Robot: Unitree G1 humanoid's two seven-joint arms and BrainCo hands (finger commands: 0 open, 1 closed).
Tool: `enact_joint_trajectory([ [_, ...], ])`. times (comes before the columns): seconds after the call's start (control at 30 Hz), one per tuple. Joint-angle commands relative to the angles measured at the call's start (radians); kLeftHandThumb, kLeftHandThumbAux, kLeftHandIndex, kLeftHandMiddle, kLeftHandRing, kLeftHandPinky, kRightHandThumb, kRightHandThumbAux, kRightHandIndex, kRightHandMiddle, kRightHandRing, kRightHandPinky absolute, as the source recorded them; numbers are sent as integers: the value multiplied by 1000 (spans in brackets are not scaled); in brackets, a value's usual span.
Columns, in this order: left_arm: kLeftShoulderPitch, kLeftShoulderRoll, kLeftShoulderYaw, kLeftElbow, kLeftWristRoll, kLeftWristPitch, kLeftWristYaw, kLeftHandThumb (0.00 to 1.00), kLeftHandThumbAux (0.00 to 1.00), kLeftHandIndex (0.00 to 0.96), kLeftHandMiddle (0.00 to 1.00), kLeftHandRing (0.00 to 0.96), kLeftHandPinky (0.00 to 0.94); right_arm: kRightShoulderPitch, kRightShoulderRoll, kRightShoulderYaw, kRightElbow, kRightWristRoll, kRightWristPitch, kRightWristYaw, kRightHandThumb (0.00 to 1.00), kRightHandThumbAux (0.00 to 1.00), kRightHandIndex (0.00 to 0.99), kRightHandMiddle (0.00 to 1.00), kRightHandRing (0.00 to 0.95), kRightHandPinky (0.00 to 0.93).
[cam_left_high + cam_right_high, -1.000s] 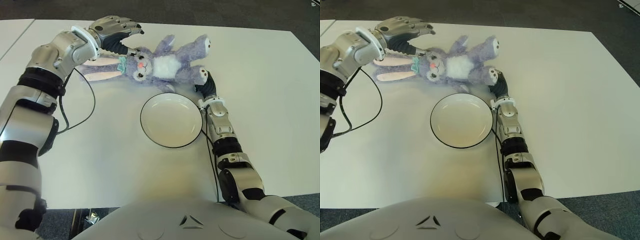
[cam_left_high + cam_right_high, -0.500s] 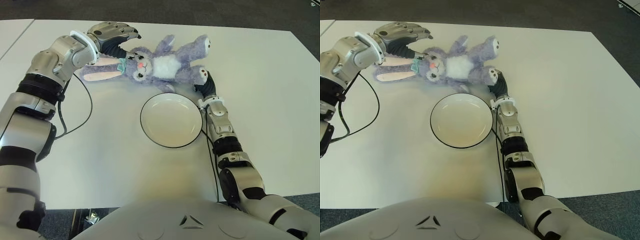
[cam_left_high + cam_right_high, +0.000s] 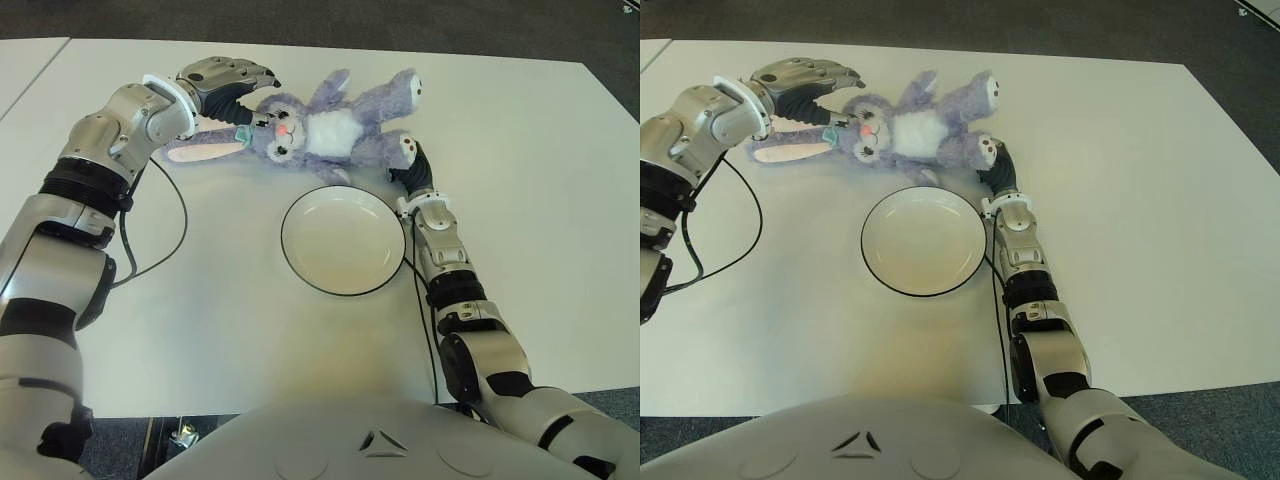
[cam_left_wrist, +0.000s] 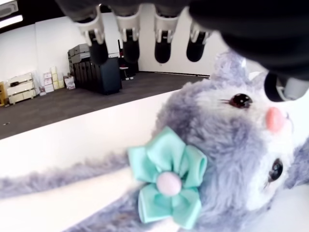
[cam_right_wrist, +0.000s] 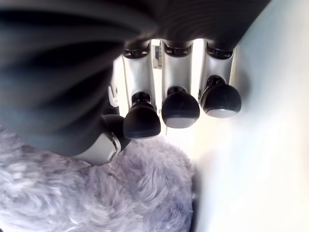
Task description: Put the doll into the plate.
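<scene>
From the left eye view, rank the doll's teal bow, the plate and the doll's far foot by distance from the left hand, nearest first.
1. Teal bow: directly under the left hand, at the doll's head.
2. Plate: nearer the robot, toward its right.
3. Far foot: at the doll's other end, farthest right.

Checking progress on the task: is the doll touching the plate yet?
Apart. In the left eye view the doll lies on the table beyond the plate, with a strip of bare table showing between its lower leg and the rim.
</scene>
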Motion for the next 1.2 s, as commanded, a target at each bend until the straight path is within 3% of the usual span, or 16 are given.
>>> enact_joint_trajectory([
  [0.03,15,-52,-6,65,-31,-2,-18,470,226,0,0,0,0,37,4,6,50,-12,36,1,705,721,440,856,849,835],
  [0.33,6,-124,2,183,-88,-40,9,595,273,0,0,0,0,35,5,5,58,-11,27,0,705,721,440,857,852,843],
  [0.57,-29,-226,-20,352,-85,-43,81,629,280,0,0,0,0,33,1,7,67,-12,15,6,705,721,440,864,856,843],
  [0.87,-65,-280,-20,462,-105,-63,107,671,284,0,0,0,0,30,-5,9,75,-11,-2,18,705,721,439,880,872,867],
  [1.2,-86,-375,-15,531,-137,-8,98,763,291,0,0,0,0,36,-8,11,65,-7,-4,32,706,720,439,893,889,887],
])
